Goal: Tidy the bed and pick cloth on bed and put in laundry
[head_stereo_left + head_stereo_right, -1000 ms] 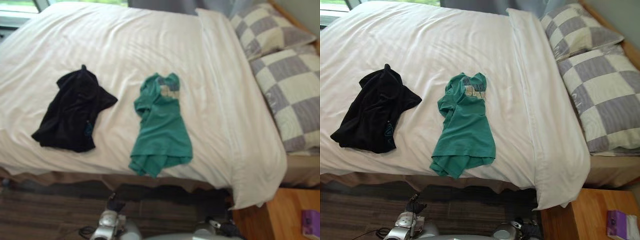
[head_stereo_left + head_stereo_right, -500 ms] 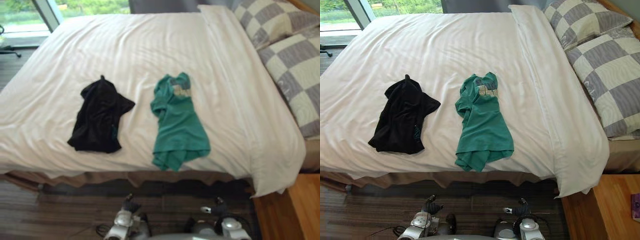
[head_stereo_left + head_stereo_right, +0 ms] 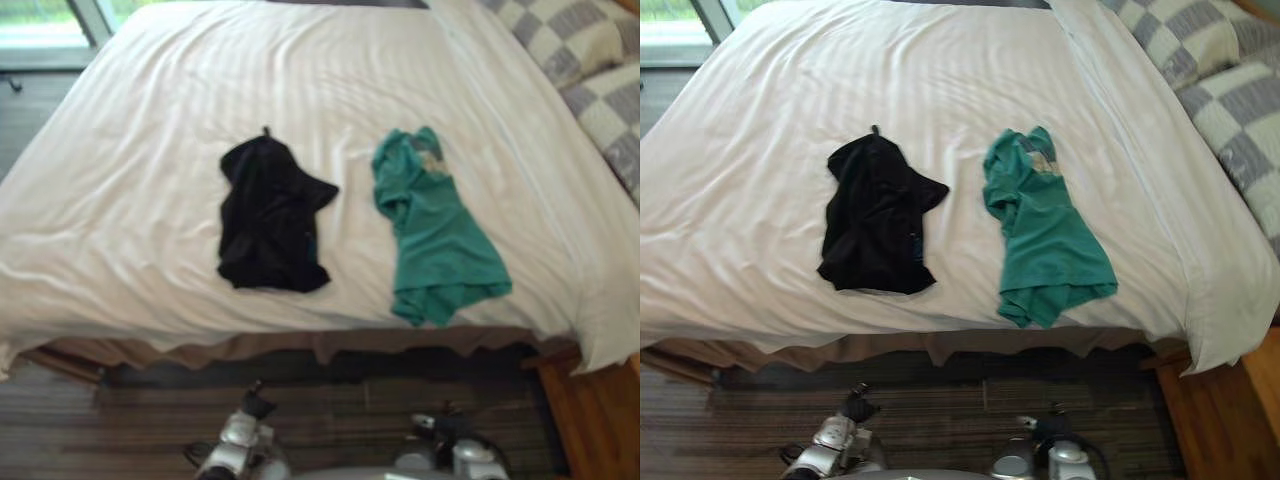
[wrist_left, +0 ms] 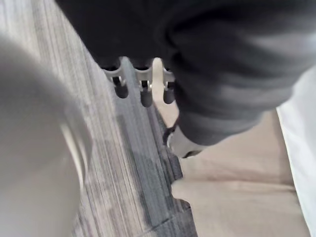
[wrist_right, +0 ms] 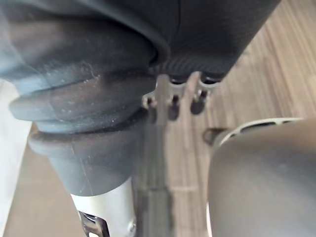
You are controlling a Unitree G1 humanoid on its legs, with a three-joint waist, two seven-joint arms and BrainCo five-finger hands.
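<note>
Black crumpled cloth (image 3: pixel 875 215), green crumpled shirt (image 3: pixel 1045 230) untouched on white-sheeted bed (image 3: pixel 760 150) | left hand (image 4: pixel 140 91), right hand (image 5: pixel 173 106) relaxed, empty | step: approach | next: grasp one

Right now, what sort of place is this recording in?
Most likely a bedroom: a white-covered bed with checkered pillows at its head, and a black garment and a green T-shirt lying apart on it.
</note>
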